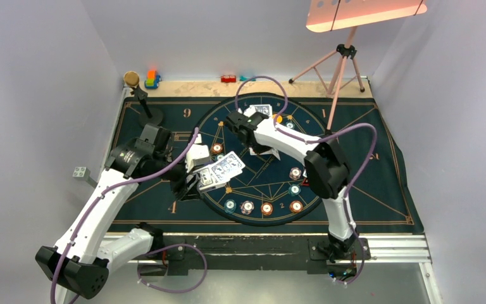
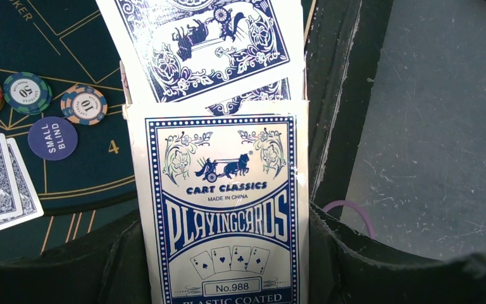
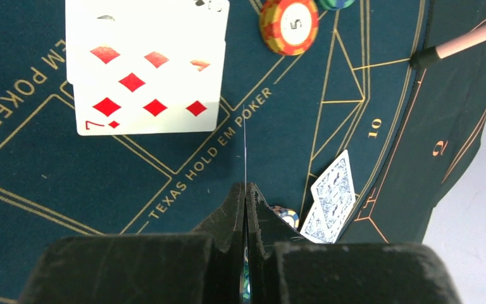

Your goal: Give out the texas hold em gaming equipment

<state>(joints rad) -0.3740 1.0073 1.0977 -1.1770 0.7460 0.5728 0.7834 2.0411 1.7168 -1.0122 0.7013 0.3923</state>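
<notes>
My left gripper (image 1: 194,182) (image 2: 224,240) is shut on a blue-and-white playing card box (image 2: 221,209), with blue-backed cards (image 2: 205,44) fanning out of its top. It hovers over the left part of the round poker layout. My right gripper (image 1: 236,120) (image 3: 245,187) is shut on one card (image 3: 245,145), seen edge-on as a thin line. Face-up cards, the top one a seven of diamonds (image 3: 142,76), lie ahead of it. Two face-down cards (image 3: 332,199) lie to its right. Poker chips (image 1: 266,208) ring the layout. A blue small-blind disc (image 2: 52,138) lies by chips (image 2: 83,104).
A black stand (image 1: 145,104) rises at the mat's far left corner, with toy blocks (image 1: 152,79) behind it. A pink tripod (image 1: 338,63) stands at the far right. The dark mat (image 1: 380,190) wrinkles at its right edge. A small grey block (image 1: 80,172) sits left of the mat.
</notes>
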